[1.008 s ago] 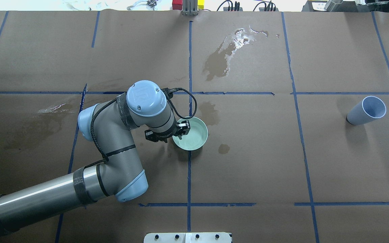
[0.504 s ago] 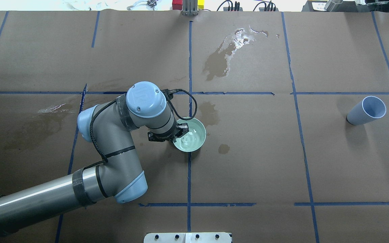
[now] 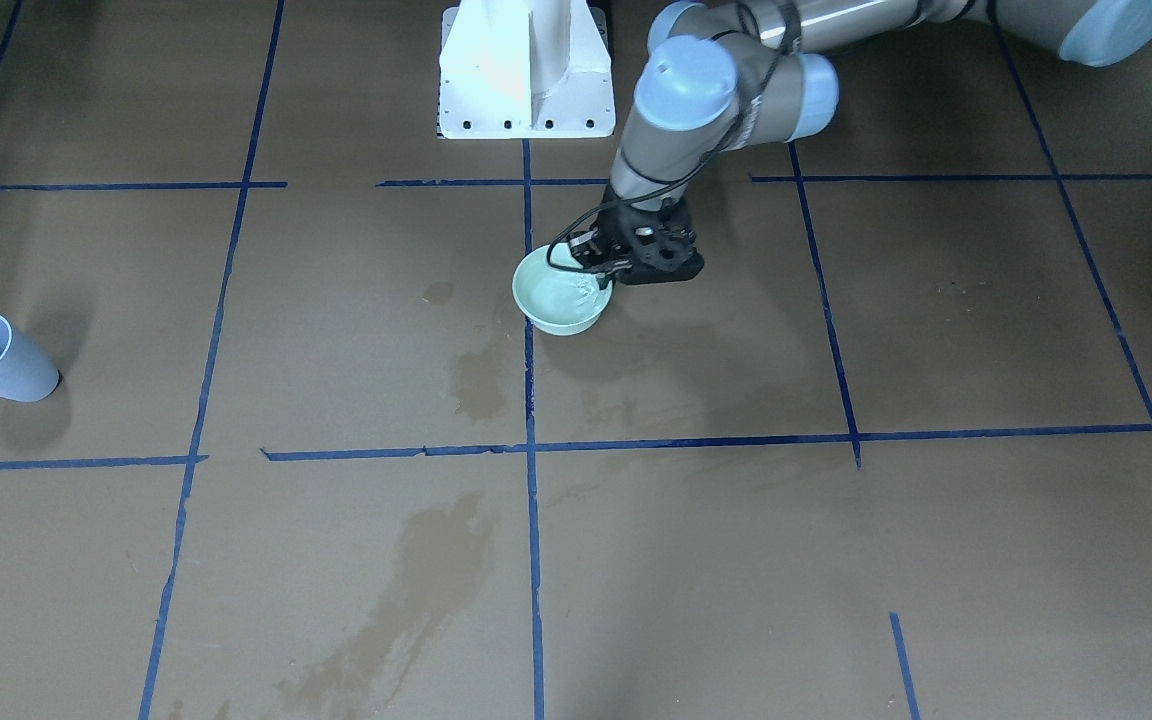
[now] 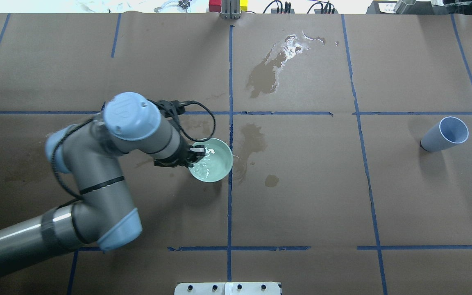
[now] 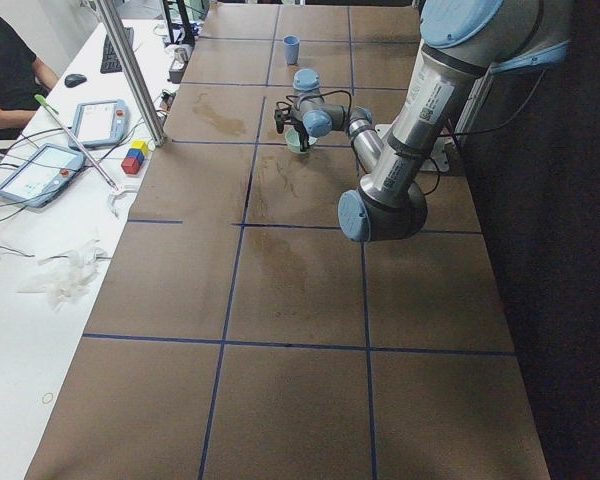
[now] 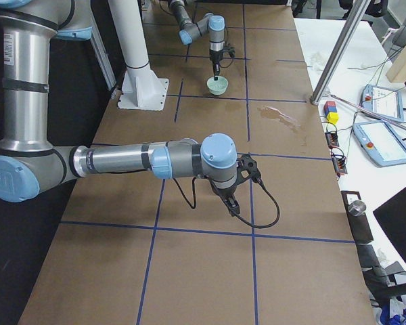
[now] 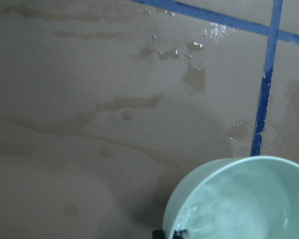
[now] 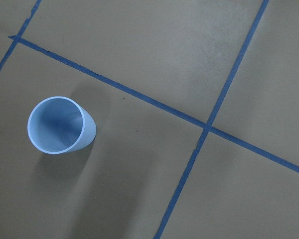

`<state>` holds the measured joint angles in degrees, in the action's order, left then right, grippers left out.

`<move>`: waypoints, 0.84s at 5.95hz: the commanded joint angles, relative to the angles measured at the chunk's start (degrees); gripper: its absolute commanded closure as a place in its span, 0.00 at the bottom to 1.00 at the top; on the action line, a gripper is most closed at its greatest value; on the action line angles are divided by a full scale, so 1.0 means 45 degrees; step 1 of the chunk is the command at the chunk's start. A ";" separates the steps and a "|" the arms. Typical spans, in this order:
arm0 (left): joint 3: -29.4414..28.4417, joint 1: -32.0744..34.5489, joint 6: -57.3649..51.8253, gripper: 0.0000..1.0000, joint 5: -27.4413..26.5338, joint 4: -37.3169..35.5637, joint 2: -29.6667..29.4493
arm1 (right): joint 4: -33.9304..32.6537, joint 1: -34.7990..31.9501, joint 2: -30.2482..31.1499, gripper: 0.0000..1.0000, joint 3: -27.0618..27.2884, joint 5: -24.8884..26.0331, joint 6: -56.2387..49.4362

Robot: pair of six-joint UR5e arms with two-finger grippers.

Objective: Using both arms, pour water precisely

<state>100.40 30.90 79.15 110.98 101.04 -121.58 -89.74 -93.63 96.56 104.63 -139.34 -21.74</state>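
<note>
A long table (image 4: pixel 301 205) is covered in brown paper and marked into squares by blue tape (image 4: pixel 230 213). Dark wet stains (image 4: pixel 260 78) blotch the paper in several places.

Near the centre, the left arm (image 4: pixel 96 164) bends down to a pale green bowl (image 4: pixel 219 170). The left gripper (image 4: pixel 197 155) is clamped on the bowl's rim, on the side nearest that arm. The water (image 4: pixel 205 166) is in the bowl, rippled and glinting. A pale blue cup (image 4: pixel 445 134) stands well apart, far to the robot's right, mouth up.

The front view adds a white pedestal (image 3: pixel 526 70) at the robot's edge of the table.

Only the side views show the room. A white desk (image 5: pixel 40 250) runs along the table's far edge, with tablets (image 5: pixel 35 172), coloured blocks (image 5: pixel 133 158) and a seated person (image 5: pixel 10 70).

Only the right side view shows the right arm (image 6: pixel 122 161), stretched low over the paper. Its right gripper (image 6: pixel 228 203) points down, and whether it is open or closed cannot be told.

The left wrist view shows the bowl's rim close up, beside wet streaks. The right wrist view looks down into the cup.
</note>
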 commanded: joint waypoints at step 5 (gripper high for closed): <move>0.0835 0.4239 -0.6639 1.00 0.3750 0.2332 0.5118 | 0.0000 -0.0208 0.0631 0.00 0.0832 -0.0011 0.0006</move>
<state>104.45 46.87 54.85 125.61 110.91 -101.58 -89.74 -94.46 99.35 108.15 -139.39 -21.77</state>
